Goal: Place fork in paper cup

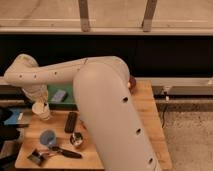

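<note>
Right now the gripper [44, 103] hangs just above the paper cup [41, 111] at the table's [145, 120] left end; this looks like the drop-off step. The fork isn't visible, so releasing it needs the tip centred over the rim.

My arm is a smooth, cream-white plastic shell [107, 110], thick and rounded like a capsule near the camera, with a row of small dark holes along its side. It narrows to a slimmer cream link [55, 75] dotted with similar holes, ending in a rounded elbow. My gripper [42, 102] sits low at the left, just above the cream paper cup [41, 111].
</note>
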`<move>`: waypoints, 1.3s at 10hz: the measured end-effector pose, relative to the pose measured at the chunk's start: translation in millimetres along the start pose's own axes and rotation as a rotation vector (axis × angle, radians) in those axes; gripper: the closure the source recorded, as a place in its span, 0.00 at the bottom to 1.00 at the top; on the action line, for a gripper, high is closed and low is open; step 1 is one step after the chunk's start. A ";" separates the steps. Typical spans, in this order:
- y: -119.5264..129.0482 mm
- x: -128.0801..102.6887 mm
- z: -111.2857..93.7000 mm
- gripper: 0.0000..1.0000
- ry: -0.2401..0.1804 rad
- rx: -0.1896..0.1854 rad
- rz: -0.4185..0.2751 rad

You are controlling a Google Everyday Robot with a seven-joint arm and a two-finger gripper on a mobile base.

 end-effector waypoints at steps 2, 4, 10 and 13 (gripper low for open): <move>1.9 -0.8 10.5 0.93 0.009 -0.033 0.004; 1.6 -0.6 14.4 0.71 0.001 -0.055 -0.002; 4.2 -13.1 -14.7 0.20 -0.065 -0.033 -0.055; 8.4 -20.4 -25.4 0.20 -0.089 -0.025 -0.075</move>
